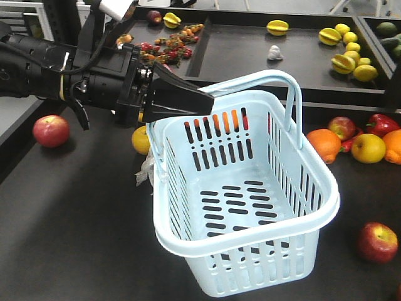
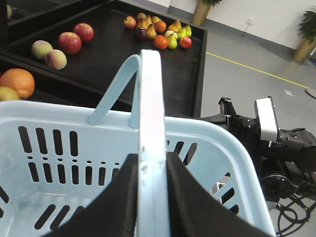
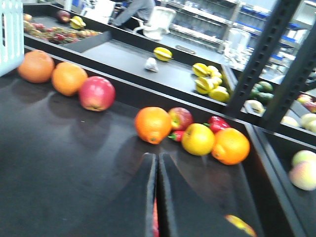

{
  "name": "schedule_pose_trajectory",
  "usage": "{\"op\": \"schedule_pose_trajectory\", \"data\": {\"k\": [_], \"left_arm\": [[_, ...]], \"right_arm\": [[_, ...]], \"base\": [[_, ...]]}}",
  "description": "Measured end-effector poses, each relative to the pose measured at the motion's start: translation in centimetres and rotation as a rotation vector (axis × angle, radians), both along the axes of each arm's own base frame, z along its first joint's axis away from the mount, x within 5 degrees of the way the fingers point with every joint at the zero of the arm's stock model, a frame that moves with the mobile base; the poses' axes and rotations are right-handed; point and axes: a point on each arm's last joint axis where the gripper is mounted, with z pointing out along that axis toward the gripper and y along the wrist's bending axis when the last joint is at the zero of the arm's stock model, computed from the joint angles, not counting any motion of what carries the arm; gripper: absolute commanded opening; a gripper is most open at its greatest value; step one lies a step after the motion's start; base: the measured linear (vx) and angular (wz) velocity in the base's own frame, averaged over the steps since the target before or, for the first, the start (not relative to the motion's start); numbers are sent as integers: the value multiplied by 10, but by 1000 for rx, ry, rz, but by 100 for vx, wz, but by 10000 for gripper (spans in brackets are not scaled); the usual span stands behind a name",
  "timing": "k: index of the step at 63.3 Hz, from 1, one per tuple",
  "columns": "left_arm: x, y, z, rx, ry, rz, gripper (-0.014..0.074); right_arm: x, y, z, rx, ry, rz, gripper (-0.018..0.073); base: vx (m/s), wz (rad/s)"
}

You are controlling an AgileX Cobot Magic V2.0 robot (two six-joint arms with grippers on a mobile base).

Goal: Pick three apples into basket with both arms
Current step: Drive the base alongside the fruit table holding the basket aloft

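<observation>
Front view: left claw pinches the hoop handle of the basket, fingers tight on it; basket hangs tilted above the table, nothing inside. Below-left of the claw the tabletop is open; lone apple sits well below-left, nr the table's left edge. Corner apple lies far below-right, past the basket rim. Right of the claw, beyond the basket, cluster apple sits btwn an orange and a yellow apple, nr the shelf lip. Left wrist view: both fingers touch the handle strip, one each side; basket's far rim just ahead, and the right arm sits low-right, apart from the basket – front view lacks it. Right wrist view: right claw pressed together, hairline slit, a red sliver in it, can't tell what. Open dark table to its left; ahead-left two oranges and a hidden apple in a row, which front view gives only as colour thru the slots.
</observation>
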Motion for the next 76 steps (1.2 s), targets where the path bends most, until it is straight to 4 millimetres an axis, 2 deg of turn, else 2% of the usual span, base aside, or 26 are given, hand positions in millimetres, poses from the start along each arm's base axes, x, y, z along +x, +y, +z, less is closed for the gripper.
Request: {"op": "schedule_pose_trajectory", "data": {"k": [76], "left_arm": [[0,0,0,0,0,0,-8]], "right_arm": [[0,0,0,0,0,0,-3]], "base": [[3,-11]]}}
